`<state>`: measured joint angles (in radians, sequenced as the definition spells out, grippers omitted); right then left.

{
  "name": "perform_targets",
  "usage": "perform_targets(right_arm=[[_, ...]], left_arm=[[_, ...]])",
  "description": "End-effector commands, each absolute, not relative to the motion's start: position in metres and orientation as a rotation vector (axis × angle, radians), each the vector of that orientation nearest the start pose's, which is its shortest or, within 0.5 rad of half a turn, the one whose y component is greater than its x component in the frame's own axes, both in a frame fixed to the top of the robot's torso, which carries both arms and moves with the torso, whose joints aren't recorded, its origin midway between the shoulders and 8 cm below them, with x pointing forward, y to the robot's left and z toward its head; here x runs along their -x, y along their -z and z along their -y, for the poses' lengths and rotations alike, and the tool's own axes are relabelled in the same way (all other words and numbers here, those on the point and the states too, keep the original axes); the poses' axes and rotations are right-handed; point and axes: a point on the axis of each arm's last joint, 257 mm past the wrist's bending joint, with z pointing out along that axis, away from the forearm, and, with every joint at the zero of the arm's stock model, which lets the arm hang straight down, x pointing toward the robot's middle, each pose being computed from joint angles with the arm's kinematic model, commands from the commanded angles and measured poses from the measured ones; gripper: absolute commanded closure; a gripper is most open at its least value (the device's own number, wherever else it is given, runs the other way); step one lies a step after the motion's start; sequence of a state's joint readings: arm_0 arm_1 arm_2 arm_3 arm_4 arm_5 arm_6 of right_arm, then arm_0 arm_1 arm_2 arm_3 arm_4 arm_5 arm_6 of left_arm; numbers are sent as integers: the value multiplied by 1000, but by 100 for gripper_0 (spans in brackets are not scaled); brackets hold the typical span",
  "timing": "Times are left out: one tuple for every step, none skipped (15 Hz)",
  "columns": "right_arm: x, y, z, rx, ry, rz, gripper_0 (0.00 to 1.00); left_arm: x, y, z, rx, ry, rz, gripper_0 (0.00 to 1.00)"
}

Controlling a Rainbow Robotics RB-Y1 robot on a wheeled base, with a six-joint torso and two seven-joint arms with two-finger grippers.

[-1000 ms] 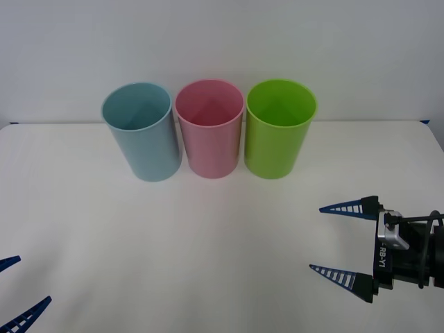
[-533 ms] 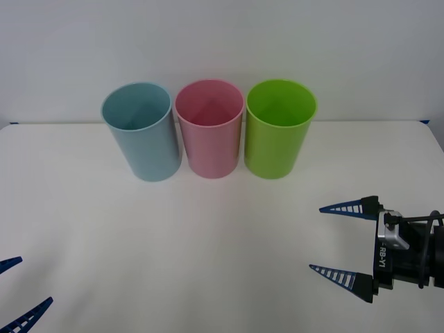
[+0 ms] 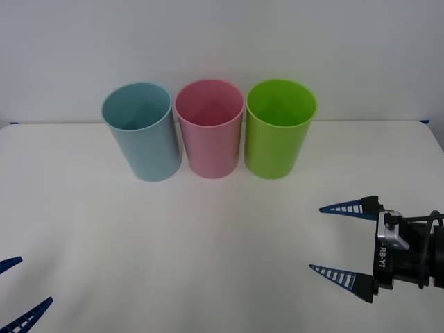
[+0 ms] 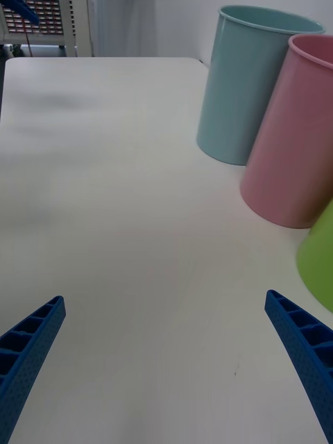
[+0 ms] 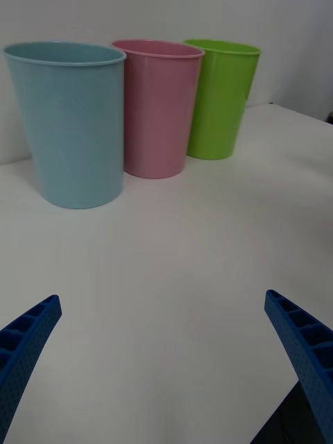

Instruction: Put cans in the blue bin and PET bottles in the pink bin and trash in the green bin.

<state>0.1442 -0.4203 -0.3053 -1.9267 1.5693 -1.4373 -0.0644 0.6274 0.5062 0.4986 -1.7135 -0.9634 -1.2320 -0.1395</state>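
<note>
Three bins stand upright in a row at the tabletop's (image 3: pixel 208 243) far edge, blue bin (image 3: pixel 142 139), pink bin (image 3: pixel 209 135), green bin (image 3: pixel 277 135), mouths up for drops. Right gripper (image 3: pixel 340 239) near the right edge and left gripper (image 3: pixel 24 291) at the near left corner are spread wide, holding nothing.

Bright, even light (soft shadows)

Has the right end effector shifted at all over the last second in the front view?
No. The right end effector stays open at the same spot on the table's right side, equally far from the green bin.
</note>
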Motion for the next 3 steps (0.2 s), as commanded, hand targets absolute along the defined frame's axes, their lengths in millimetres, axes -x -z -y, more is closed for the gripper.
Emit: perform_targets(right_arm=[[-341,215,185,1326,-503,-1495,0],[-341,215,185,1326,-503,-1495,0],[-341,215,185,1326,-503,-1495,0]], left_arm=[[-258,231,-347,-614,477,-1664,0],[-258,231,-347,-614,477,-1664,0],[-258,231,-347,-614,477,-1664,0]])
